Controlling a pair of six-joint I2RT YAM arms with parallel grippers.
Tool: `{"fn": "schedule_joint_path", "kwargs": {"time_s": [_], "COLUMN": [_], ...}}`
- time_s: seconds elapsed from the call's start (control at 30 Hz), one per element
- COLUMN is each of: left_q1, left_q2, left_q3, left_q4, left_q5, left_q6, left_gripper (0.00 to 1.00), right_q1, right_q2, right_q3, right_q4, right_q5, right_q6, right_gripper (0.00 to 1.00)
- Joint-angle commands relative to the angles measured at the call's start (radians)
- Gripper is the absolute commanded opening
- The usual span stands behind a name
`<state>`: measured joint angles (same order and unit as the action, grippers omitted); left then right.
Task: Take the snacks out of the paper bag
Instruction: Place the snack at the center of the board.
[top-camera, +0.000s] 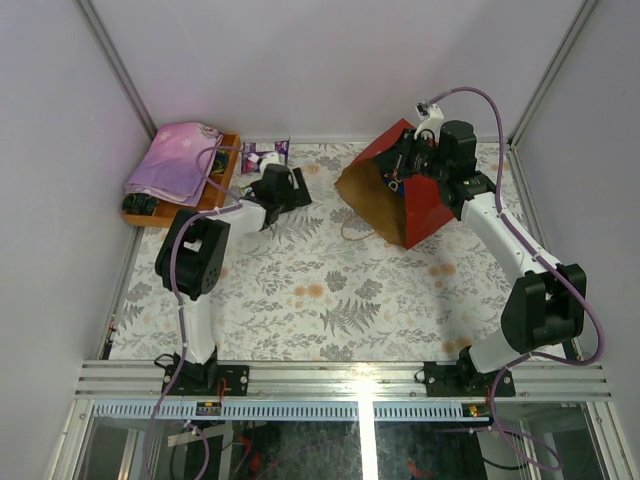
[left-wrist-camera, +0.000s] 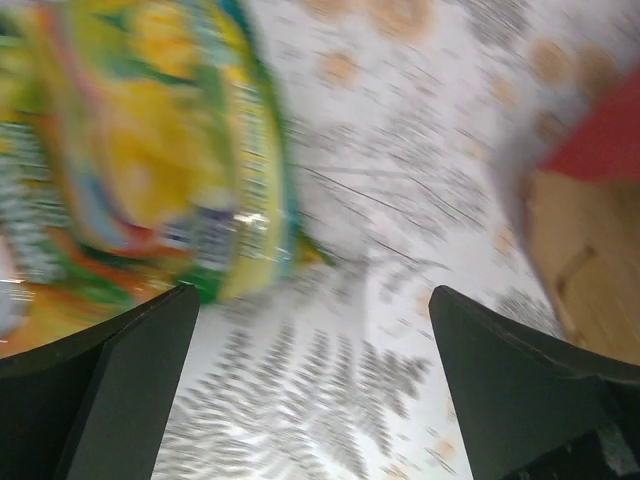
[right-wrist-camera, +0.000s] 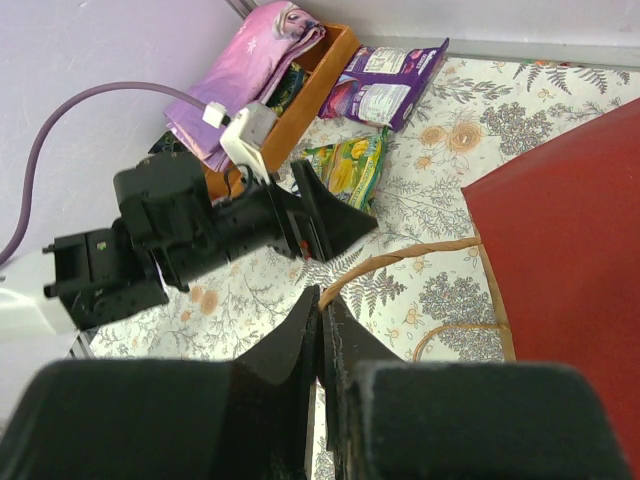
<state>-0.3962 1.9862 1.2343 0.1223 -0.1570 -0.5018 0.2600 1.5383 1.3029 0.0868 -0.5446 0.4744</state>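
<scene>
Top external view has the red paper bag (top-camera: 425, 205) lying at the back of the floral table (top-camera: 330, 290), just right of centre. Its brown inside is turned toward the left, and the right arm reaches in at its far edge. Over to the right wrist camera: the right gripper (right-wrist-camera: 320, 310) is pinched tight, fingers pressed together. The upper cord handle (right-wrist-camera: 400, 255) runs straight into the tips, so it looks clamped there. A second cord loop lies on the table just below it, beside the bag's red wall.

On the far left, the left gripper (left-wrist-camera: 312, 295) stands wide apart with nothing between its fingers, only the patterned table. Just ahead of them, blurred in the left wrist view, sits a yellow-green snack packet (left-wrist-camera: 150, 150), out of the bag and lying on the table. The right wrist view shows that packet just beyond the left gripper. Farther back, against the far wall, the purple-white packs (right-wrist-camera: 390, 85) lie flat beside an orange tray (right-wrist-camera: 325, 70). A pink-purple folded cloth (right-wrist-camera: 250, 75) rests on top of that tray. Bag and packets are well apart.
</scene>
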Motion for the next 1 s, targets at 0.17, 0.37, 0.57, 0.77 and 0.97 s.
{"fn": "schedule_joint_path", "kwargs": {"time_s": [0.17,0.37,0.57,0.77,0.97], "left_q1": [0.084,0.124,0.180,0.192,0.192], "left_q2": [-0.012,0.011,0.053,0.082,0.041], "left_q3": [-0.034,0.007,0.062,0.125,0.160], "left_q4": [-0.015,-0.101,-0.191,-0.214,-0.236], "left_q5": [-0.061,-0.151,-0.194,-0.202,-0.209], "left_q6": [-0.065,-0.076,-0.098,-0.071,-0.070], "left_gripper": [1.00,1.00,1.00,1.00,1.00], "right_q1": [0.012,0.012,0.012,0.012,0.010], "right_q2": [-0.023,-0.025,-0.027,-0.020,-0.021], "right_q3": [0.046,0.045,0.042,0.046,0.051], "right_q4": [0.029,0.029,0.025,0.028,0.012], "right_q5": [-0.060,-0.062,-0.058,-0.063,-0.066], "right_q6": [-0.002,0.001,-0.002,0.002,0.012], "right_gripper": [0.00,0.00,0.00,0.00,0.00]}}
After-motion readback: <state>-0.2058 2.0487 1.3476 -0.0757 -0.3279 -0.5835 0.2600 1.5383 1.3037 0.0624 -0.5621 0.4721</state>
